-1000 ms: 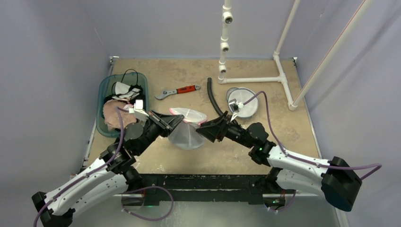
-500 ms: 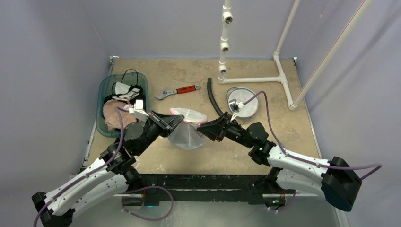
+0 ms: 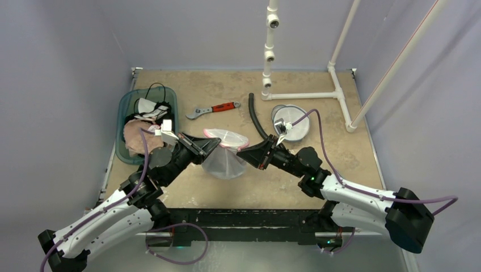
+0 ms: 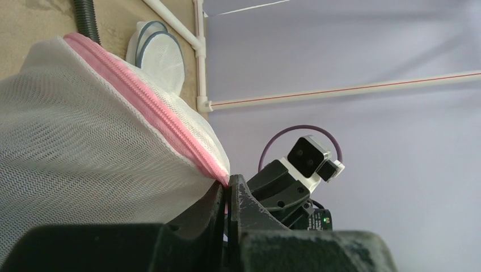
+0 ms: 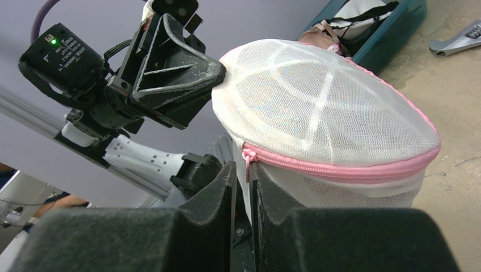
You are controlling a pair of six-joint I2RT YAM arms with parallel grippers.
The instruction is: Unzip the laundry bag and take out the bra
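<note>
The laundry bag [image 3: 225, 153] is held up between the arms, its rim pinched in the closed left claw [image 4: 228, 195]. Its zipper pull [image 5: 247, 160] is flanked by the narrowly parted right claw [image 5: 243, 173]; a grip cannot be confirmed.

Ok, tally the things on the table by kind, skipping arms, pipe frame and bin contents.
Pink-zippered mesh laundry bag: 1
Teal bin: 1
Red-handled wrench: 1
Black hose: 1
Round blue-rimmed mesh item: 1
Total: 5

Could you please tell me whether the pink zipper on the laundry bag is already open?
No, in the right wrist view the pink zipper runs as one closed band around the laundry bag, with no gap showing.
</note>
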